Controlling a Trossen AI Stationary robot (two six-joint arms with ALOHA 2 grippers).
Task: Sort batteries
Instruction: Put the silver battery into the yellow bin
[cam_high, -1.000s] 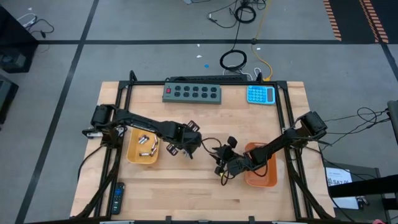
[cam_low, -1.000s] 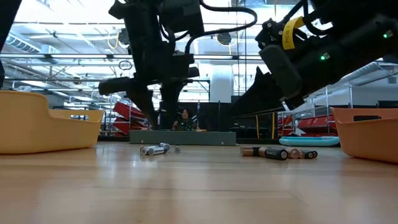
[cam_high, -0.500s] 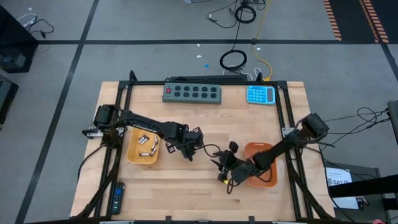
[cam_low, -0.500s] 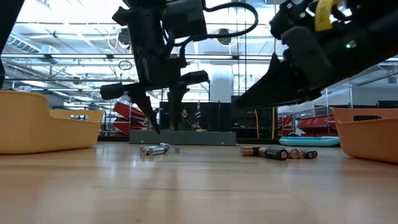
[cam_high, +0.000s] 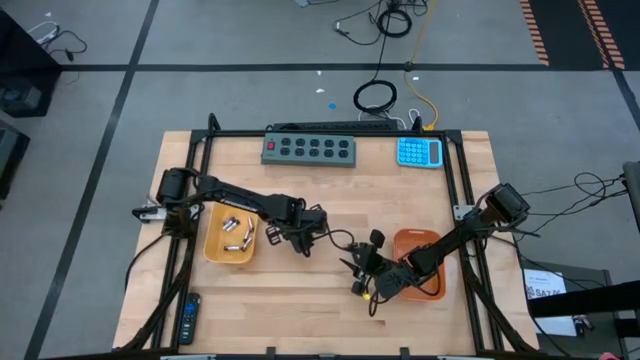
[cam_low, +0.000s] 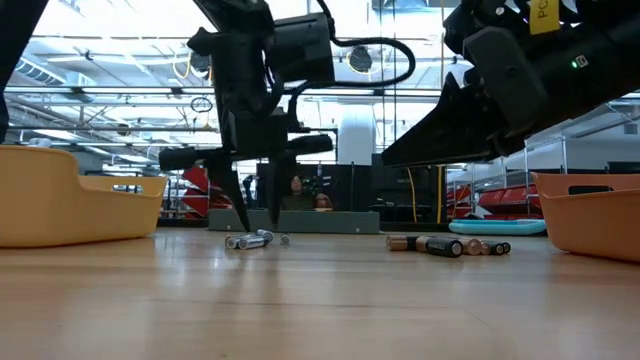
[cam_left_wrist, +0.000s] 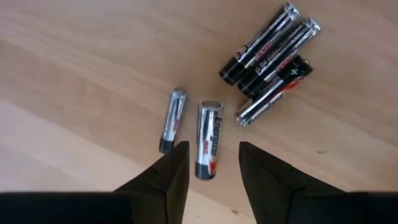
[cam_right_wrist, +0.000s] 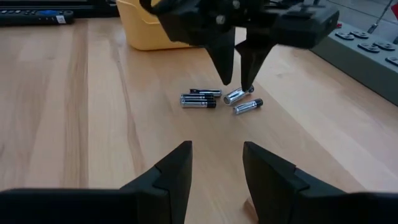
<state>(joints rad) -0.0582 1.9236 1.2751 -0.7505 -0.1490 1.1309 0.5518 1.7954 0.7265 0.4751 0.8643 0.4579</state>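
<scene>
Grey button strip (cam_high: 309, 149) & blue calculator (cam_high: 419, 152) at table's far edge; remote (cam_high: 188, 317) near left corner.

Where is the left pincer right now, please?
In the high view, the left pincer hangs open at mid-table, right of the yellow tray, straddling a silvery battery.

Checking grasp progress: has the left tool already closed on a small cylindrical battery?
No, the left tool is open, its fingers straddling a silver-and-black battery lying on the wooden table.

Two dark jointed arms, black looping cables, tapered black fingers, yellow label, small green light
</scene>
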